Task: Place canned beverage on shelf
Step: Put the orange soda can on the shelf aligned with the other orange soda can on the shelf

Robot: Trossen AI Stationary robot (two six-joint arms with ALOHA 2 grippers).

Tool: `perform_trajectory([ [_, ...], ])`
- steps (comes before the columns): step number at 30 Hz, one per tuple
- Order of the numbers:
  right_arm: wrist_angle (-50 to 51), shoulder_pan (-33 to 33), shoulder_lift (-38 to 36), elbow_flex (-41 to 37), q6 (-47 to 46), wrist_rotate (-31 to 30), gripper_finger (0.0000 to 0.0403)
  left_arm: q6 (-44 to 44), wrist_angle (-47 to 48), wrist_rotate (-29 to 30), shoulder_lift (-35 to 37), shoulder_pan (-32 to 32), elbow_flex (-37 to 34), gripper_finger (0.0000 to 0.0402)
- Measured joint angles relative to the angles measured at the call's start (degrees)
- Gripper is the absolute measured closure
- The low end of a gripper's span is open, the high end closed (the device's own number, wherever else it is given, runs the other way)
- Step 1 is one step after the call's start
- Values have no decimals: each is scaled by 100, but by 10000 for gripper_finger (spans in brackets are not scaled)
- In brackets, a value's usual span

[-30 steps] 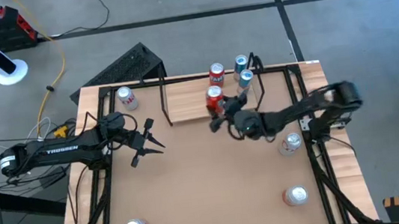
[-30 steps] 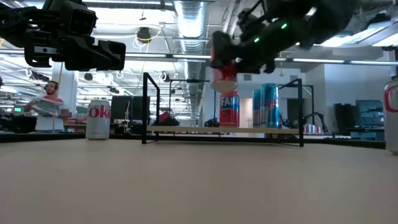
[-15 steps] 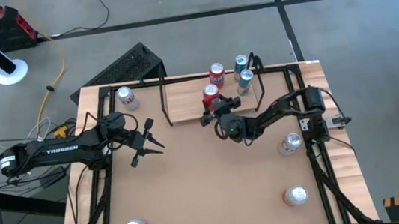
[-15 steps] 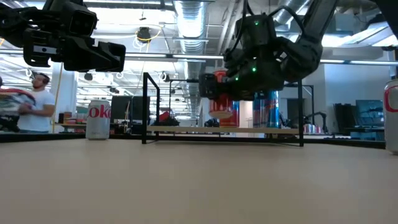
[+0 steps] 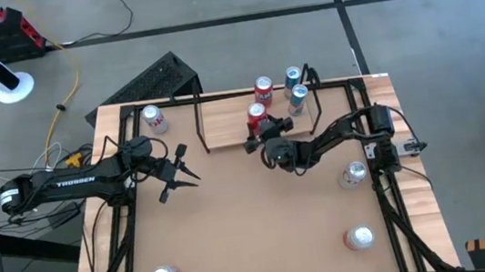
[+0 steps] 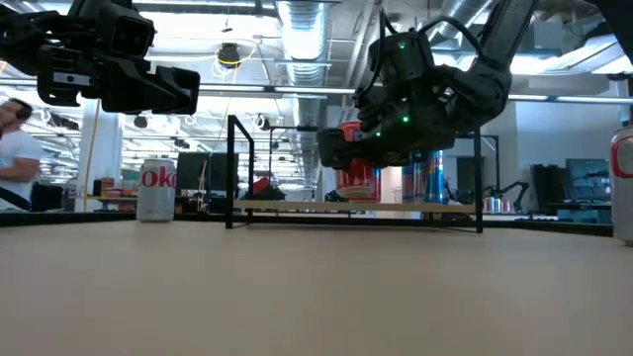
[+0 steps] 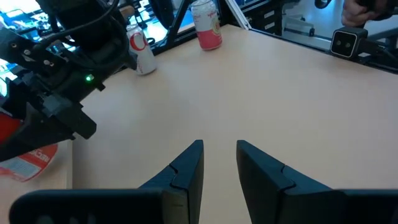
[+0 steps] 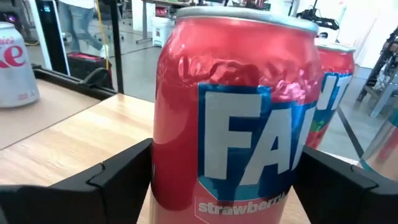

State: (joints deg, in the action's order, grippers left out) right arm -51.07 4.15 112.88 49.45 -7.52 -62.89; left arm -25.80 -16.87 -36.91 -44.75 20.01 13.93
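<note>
I've carried the red can (image 5: 256,113) in over the shelf (image 5: 223,124) edge, bare plank to its left. My right gripper (image 5: 261,134) clamps it, arm reaching low; my left gripper (image 5: 179,169) hovers parted mid-table.

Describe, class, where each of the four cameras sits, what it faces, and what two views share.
High: overhead, straight down; table, both arms.
Low: table height, level toward shelf; both arms overhead.
Left wrist: past left gripper, open over the table.
Right wrist: right gripper clamps the Fanta can.
Shared: that can, in high and right wrist views.
</note>
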Motion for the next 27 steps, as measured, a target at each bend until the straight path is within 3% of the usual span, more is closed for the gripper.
perform_trajectory([
  [12, -16, -67, -133, 7, 293, 196, 5, 10, -4, -1, 0, 0, 0, 317],
  [20, 168, -323, -1062, 90, 1188, 266, 4, 10, -10, -2, 2, 0, 0, 317],
  [23, 847, -305, -1625, 90, 1038, 795, 4, 10, -8, -2, 2, -2, 0, 317],
  [27, 2473, 143, -2449, 92, -2, 2354, 4, 12, -10, -15, 2, -11, 0, 317],
])
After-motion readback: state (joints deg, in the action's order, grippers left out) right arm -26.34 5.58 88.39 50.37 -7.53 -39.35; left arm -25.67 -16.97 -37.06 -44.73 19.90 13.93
